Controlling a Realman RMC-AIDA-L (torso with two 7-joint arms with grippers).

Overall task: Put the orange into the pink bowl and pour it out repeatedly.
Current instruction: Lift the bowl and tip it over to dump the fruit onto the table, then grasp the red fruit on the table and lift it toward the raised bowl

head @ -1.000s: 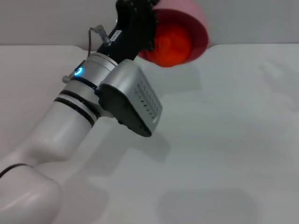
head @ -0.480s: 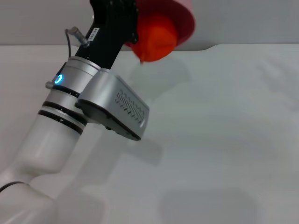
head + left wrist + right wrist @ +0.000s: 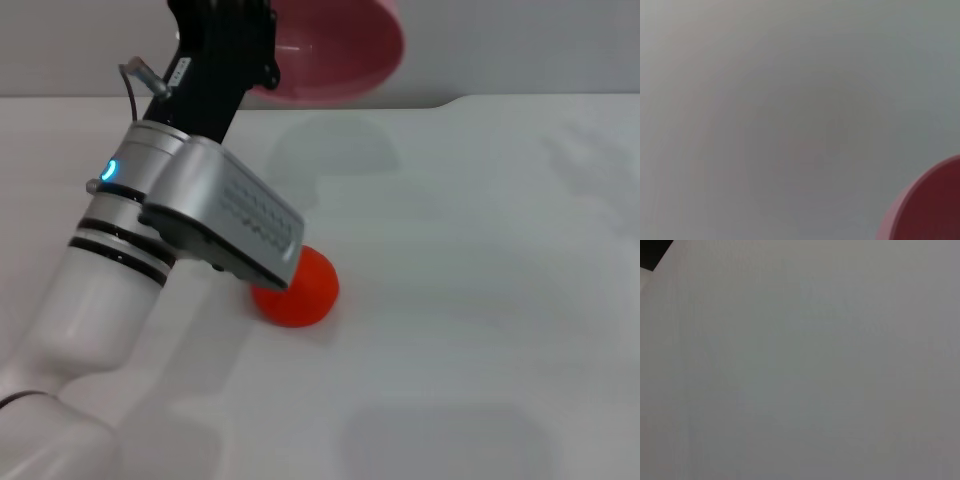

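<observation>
The orange (image 3: 297, 288) lies on the white bench (image 3: 480, 300), out of the bowl and partly hidden behind the silver wrist housing of the left arm (image 3: 220, 225), which crosses in front of it in the head view. It rests free, touched by nothing, well below and somewhat nearer the robot than the pink bowl (image 3: 335, 55). The bowl is held up in the air at the far side of the scene, tipped so that its smooth inside faces down and toward the camera; that tilt is what a pour calls for, and the bowl is empty, so this pour looks complete. The left gripper (image 3: 262, 62) has the bowl by the rim on its near-left side, its dark body pressed against the pink wall; the fingers themselves are hidden by the gripper body, but since the bowl hangs clear of the bench with nothing else under it, I judge them closed on the rim. The left wrist view shows only a curved piece of the bowl in one corner against plain grey. The right arm is nowhere in the head view, and its wrist camera shows only bare pale surface, so it seems parked aside. For the next round the orange would have to be picked up and the bowl set level to receive it.
</observation>
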